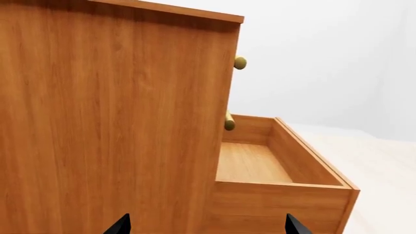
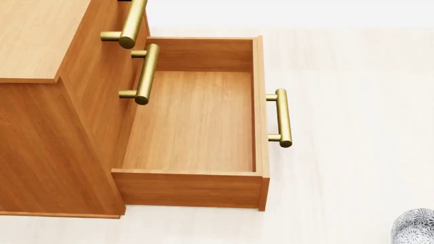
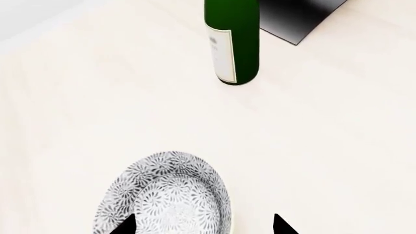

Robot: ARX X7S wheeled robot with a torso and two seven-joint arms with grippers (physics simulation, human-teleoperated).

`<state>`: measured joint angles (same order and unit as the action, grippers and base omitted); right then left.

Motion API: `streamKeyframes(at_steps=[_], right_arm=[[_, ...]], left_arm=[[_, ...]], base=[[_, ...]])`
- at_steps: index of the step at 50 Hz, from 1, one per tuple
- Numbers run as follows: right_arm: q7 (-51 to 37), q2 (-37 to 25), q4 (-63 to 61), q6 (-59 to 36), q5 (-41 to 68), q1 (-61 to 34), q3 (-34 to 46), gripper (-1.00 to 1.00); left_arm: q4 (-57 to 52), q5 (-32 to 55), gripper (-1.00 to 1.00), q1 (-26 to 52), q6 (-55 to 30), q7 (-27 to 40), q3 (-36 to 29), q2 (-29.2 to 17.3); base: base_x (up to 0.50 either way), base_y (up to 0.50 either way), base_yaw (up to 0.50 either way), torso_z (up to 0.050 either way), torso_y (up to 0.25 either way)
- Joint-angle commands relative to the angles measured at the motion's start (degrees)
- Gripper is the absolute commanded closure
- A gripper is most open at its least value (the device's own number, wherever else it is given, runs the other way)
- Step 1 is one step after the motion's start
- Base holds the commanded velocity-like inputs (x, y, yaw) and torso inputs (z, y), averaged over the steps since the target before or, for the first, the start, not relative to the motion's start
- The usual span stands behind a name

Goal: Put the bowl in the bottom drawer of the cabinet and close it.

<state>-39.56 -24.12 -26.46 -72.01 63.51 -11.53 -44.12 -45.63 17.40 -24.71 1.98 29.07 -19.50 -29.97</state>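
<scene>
Bottom drawer point(image 2: 193, 122): pulled fully out of the cabinet point(image 2: 48, 142), interior bare.
Bowl point(image 2: 415, 227): on the floor at 4 o'clock from the drawer, well apart.
Right gripper point(image 3: 202, 225): fingers spread, still short of the bowl, grip not closed.
Left gripper point(image 1: 206, 225): spread, holding nothing.
Left: grasp, place, close.

A dark green bottle point(image 3: 232, 41) with a pale label stands upright on the pale floor point(image 3: 312, 126), seen in the right wrist view only. Just beside the bottle lies a flat black panel point(image 3: 295, 17), cut off by the frame edge; whether the two touch cannot be told. A plain white wall point(image 1: 325, 58) meets the floor in the background of the left wrist view.
</scene>
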Motion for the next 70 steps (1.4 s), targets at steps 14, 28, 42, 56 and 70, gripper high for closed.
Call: streamKeyframes(at_steps=[14,28,42,56,70], right_arm=[[3.1,0.9,6.4,5.5,-5.7,-1.7,6.6,-1.0],[3.4,0.9,8.1,6.4,-6.3,-2.3,7.4,-1.0],[3.8,0.8,9.7,7.5,-7.1,-2.7,8.5,-1.0],[3.8,0.7,10.6,7.9,-7.3,-2.7,8.8,-1.0],[4.8,1.0,11.9,9.8,-8.6,-1.7,9.7,-1.0]], left_arm=[[1.2,0.0,-1.0,0.1,0.9,0.0,-0.3,-0.1],[1.1,0.0,-1.0,0.1,0.8,0.3,-0.6,-0.2],[1.7,0.0,-1.0,0.4,1.0,0.3,-0.9,-0.2],[2.2,0.0,-1.0,0.6,1.4,0.3,-1.2,-0.2],[2.9,0.1,-1.0,0.8,1.7,0.3,-1.4,-0.3]], base=[[0.0,0.0,0.0,0.0,0.0],[0.0,0.0,0.0,0.0,0.0],[0.0,0.0,0.0,0.0,0.0],[0.0,0.0,0.0,0.0,0.0],[0.0,0.0,0.0,0.0,0.0]])
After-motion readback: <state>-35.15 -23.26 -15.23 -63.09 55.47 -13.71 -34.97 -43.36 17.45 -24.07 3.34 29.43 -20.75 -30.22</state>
